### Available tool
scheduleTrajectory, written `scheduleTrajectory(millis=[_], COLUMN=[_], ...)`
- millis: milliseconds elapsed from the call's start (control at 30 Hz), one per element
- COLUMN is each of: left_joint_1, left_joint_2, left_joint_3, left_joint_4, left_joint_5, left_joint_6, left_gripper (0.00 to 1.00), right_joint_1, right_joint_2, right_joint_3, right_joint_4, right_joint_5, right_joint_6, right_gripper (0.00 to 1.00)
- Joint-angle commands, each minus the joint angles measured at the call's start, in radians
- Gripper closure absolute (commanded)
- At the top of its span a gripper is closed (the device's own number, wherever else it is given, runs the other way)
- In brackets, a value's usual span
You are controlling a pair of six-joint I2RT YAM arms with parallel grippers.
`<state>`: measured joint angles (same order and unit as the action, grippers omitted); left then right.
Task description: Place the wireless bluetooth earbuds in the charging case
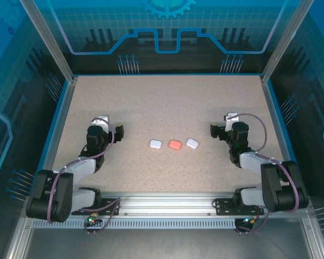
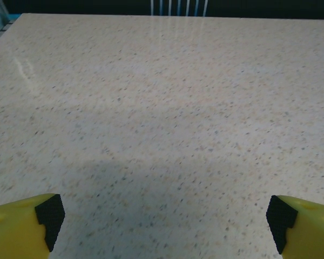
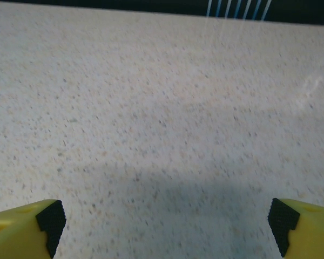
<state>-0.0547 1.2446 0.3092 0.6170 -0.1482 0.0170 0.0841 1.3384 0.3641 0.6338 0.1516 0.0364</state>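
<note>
Three small rounded charging cases lie in a row at the table's middle, all with lids down: a white case, a salmon-red case and another white case. The earbuds are out of view. My left gripper sits well left of the row, and in its wrist view the left gripper stands open over bare tabletop, yellow fingers wide apart. To the right of the row is my right gripper. The right gripper is also open, with nothing between its fingers.
The speckled beige tabletop is bounded by a blue rim and metal posts at the back corners. An aluminium rail carrying both arm bases runs along the near edge.
</note>
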Motion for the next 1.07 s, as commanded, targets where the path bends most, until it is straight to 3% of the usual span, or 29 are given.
scheduleTrajectory(millis=[0,100,133,233,500,1033], left_joint_1=[0.026,0.046,0.049,0.05,0.07,0.072], left_joint_2=[0.06,0.121,0.165,0.333,0.299,0.305], left_joint_3=[-0.005,0.015,0.005,-0.028,0.08,0.075], left_joint_4=[0.178,0.223,0.288,0.541,0.272,0.295], left_joint_5=[0.126,0.186,0.2,0.211,0.137,0.134], left_joint_6=[0.058,0.029,0.026,0.034,-0.025,-0.024], left_gripper=[0.01,0.01,0.01,0.01,0.01,0.01], right_joint_1=[-0.015,-0.015,-0.02,-0.031,-0.026,-0.026], right_joint_2=[0.075,0.163,0.15,0.168,0.165,0.165], right_joint_3=[-0.023,-0.013,0.032,0.058,0.062,0.063], right_joint_4=[0.205,0.281,0.165,0.142,0.129,0.125], right_joint_5=[-0.052,-0.065,-0.07,-0.077,-0.072,-0.072], right_joint_6=[-0.038,-0.05,-0.04,-0.033,-0.035,-0.035], right_gripper=[0.0,0.0,0.0,0.0,0.0,0.0])
